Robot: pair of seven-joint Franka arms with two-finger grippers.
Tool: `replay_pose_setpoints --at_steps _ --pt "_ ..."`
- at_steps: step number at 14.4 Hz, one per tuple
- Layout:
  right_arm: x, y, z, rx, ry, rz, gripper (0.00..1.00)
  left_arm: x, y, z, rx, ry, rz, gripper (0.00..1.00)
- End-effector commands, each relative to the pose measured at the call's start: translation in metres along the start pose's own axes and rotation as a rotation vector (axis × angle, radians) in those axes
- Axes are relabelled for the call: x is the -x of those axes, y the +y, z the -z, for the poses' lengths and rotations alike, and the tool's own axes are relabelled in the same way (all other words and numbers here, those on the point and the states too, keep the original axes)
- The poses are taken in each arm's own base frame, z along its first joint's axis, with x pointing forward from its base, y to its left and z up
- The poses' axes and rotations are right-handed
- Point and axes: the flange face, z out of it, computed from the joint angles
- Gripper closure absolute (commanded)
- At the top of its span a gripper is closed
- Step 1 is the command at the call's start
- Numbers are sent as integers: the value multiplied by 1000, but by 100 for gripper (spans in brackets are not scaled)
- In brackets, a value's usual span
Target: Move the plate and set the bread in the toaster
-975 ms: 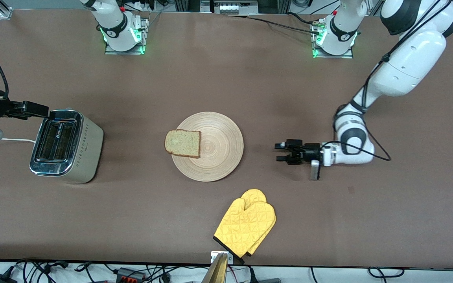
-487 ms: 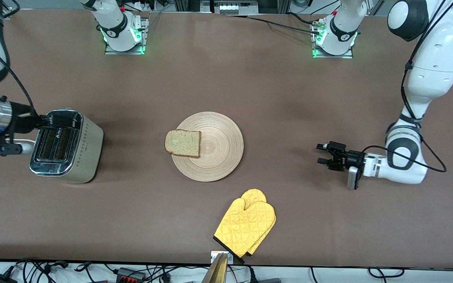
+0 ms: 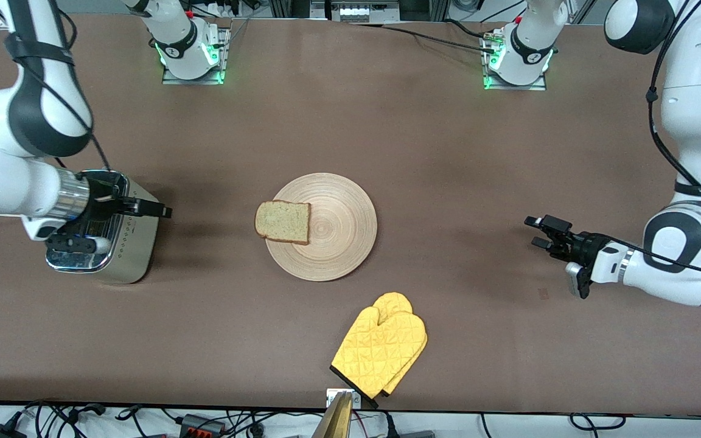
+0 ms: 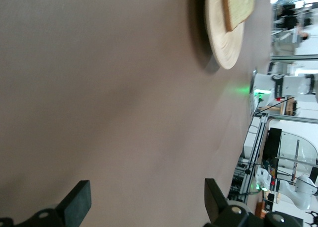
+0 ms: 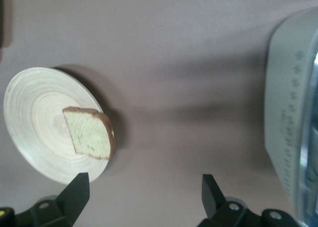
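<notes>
Bread point(image 3: 283, 222) lies on the plate point(image 3: 338, 243) at mid-counter, overhanging the rim toward the toaster point(image 3: 134, 243). Toaster slots are hidden by the right arm; contents cannot be told. Right end effector point(image 3: 159, 210) hangs over the toaster, fingers spread, empty. Left end effector point(image 3: 539, 232) is released over bare counter point(image 3: 448, 140), well apart from the plate.
</notes>
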Motion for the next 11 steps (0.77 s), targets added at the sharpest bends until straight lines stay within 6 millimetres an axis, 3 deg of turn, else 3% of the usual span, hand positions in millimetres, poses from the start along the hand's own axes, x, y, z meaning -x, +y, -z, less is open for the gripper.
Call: replay_pose_setpoints --at_steps 1,5,8,10,11 --pt "35 2 -27 -8 53 -28 0 -6 49 17 -144 -85 109 0" --pt "53 -28 -70 -16 56 -77 0 -20 146 37 -470 -158 219 0" --pt "53 -26 -99 -74 42 -138 0 -17 207 50 -680 -174 307 0" --pt "52 -28 -116 -110 50 -174 0 -10 249 66 -779 -99 397 0" --pt "54 -29 -125 -122 62 -192 0 -6 260 73 -794 -55 455 0"
